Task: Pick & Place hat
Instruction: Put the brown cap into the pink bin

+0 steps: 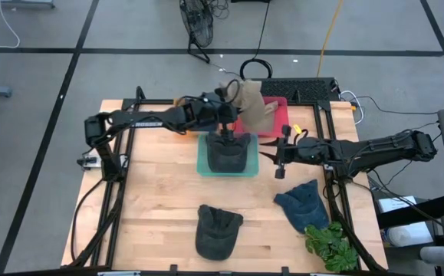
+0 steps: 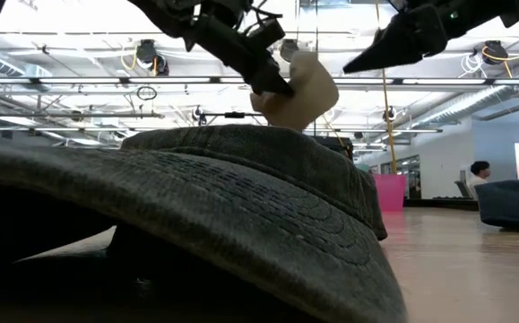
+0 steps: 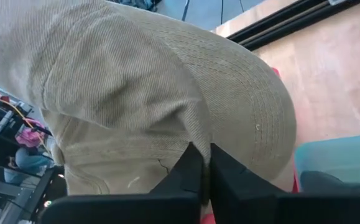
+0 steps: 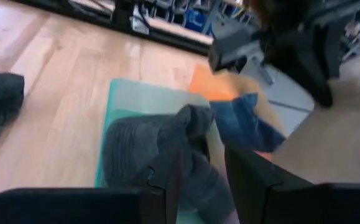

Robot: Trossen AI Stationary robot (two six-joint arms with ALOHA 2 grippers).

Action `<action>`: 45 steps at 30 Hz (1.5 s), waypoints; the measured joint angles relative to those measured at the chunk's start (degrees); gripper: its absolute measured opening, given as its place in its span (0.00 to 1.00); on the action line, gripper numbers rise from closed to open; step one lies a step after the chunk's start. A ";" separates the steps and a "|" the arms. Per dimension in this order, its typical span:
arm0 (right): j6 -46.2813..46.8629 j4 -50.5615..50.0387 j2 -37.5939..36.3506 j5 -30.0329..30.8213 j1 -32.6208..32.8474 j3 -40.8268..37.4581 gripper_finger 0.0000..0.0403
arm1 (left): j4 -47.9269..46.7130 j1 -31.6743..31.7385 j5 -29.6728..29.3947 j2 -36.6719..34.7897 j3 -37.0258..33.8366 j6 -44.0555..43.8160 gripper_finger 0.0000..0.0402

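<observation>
A tan corduroy hat (image 1: 252, 103) hangs in the air over the red tray (image 1: 280, 107) at the table's far side, with my left gripper (image 3: 206, 163) shut on it. A dark grey hat (image 1: 228, 151) lies in the green tray (image 1: 203, 157) just nearer. Right of the green tray, my right gripper (image 1: 277, 157) hovers open and holds nothing. A blue hat (image 1: 302, 203) and another dark grey hat (image 1: 218, 230) lie flat on the wooden table. My left gripper pinches the tan hat's cloth (image 3: 195, 140) between its two fingers, close to where the stitched brim (image 3: 260, 124) meets the crown. The fingers reach in from the table's left, slanting slightly down. The hat (image 2: 299, 94) hangs below the fingertips, clear of the tray.
A green plant (image 1: 330, 245) stands at the near right corner. Black frame rails (image 1: 122, 176) run along both sides of the table. The near dark hat (image 2: 241, 206) fills the low view's foreground. A person (image 2: 480, 170) sits far off in the room.
</observation>
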 joint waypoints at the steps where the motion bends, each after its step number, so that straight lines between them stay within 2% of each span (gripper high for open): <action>1: -0.47 0.59 0.00 -0.05 0.00 0.00 0.25 | 0.24 -0.03 0.03 0.25 0.01 0.02 0.02; 9: -7.68 4.83 0.01 0.08 -0.07 0.00 0.25 | -2.71 0.22 0.20 0.93 0.10 1.64 0.07; 13: -10.19 7.38 0.00 0.07 -0.08 0.00 0.25 | -5.81 0.33 0.25 0.94 0.10 -1.94 0.03; 17: -10.30 7.40 0.01 0.07 -0.09 0.00 0.25 | -7.26 0.17 2.35 1.53 0.12 -4.22 0.02; 22: -8.96 8.58 0.02 0.14 -0.09 -1.84 0.25 | -7.73 -0.33 2.81 2.48 0.12 -7.82 0.10; 28: -9.14 16.18 0.02 1.69 -0.09 -4.79 0.25 | -6.67 -0.52 3.14 3.87 0.07 -8.57 0.15; 38: -9.16 18.18 0.00 1.78 -0.09 -5.35 0.25 | -6.25 -1.22 1.36 4.00 0.12 -9.42 0.15; 41: -9.16 17.38 0.00 1.78 -0.09 -5.35 0.25 | -6.38 -1.88 -2.44 3.85 0.12 -9.39 0.16; 45: -9.17 15.59 0.00 2.55 -0.11 -5.35 0.25 | -6.89 -3.69 -13.13 2.17 0.10 -9.07 0.16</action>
